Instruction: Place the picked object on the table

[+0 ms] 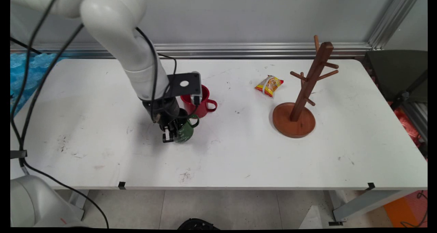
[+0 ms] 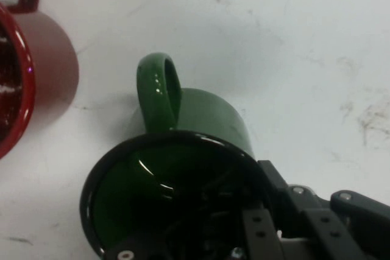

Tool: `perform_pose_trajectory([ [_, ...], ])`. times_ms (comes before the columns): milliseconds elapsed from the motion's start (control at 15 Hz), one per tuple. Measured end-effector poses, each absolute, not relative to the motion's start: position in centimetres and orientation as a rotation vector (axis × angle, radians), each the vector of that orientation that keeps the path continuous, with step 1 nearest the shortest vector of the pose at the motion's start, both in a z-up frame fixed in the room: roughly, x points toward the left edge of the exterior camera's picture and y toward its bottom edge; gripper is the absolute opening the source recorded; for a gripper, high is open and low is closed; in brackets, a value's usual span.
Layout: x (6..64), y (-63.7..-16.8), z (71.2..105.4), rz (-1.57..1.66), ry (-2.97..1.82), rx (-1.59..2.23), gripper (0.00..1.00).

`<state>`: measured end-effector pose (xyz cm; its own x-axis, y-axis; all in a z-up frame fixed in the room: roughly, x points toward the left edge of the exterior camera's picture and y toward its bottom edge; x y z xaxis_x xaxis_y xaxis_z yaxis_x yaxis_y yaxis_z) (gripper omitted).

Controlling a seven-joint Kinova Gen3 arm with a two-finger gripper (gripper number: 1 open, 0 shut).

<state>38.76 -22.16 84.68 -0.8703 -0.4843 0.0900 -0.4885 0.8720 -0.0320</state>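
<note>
Below, in the main view, we see the gripper (image 1: 169, 132) down at the green mug (image 1: 184, 130) on the table (image 1: 102, 124), its fingers clasping the mug's wall. A red mug (image 1: 199, 105) stands just behind, half hidden by the camera bracket; a snack packet (image 1: 269, 85) and mug tree (image 1: 300, 103) sit well right. Up close in the hand view, one finger (image 2: 292, 211) lies outside the green mug's (image 2: 207, 120) rim; the other is hard to make out in the dark interior. The red mug (image 2: 36, 71) is cut off at left.

Mug (image 1: 184, 132) before another mug (image 1: 199, 105)
</note>
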Motion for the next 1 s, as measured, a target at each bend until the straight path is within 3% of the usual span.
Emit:
perform_pose_trajectory([
  [467, 37.1, -23.5, 82.7, 0.072, -3.041, 0.799, 0.00],
  [533, 36.9, -23.6, 82.5, 0.071, -3.049, 0.801, 1.00],
  [1000, 35.9, -24.1, 82.2, 0.085, -3.056, 0.797, 1.00],
])
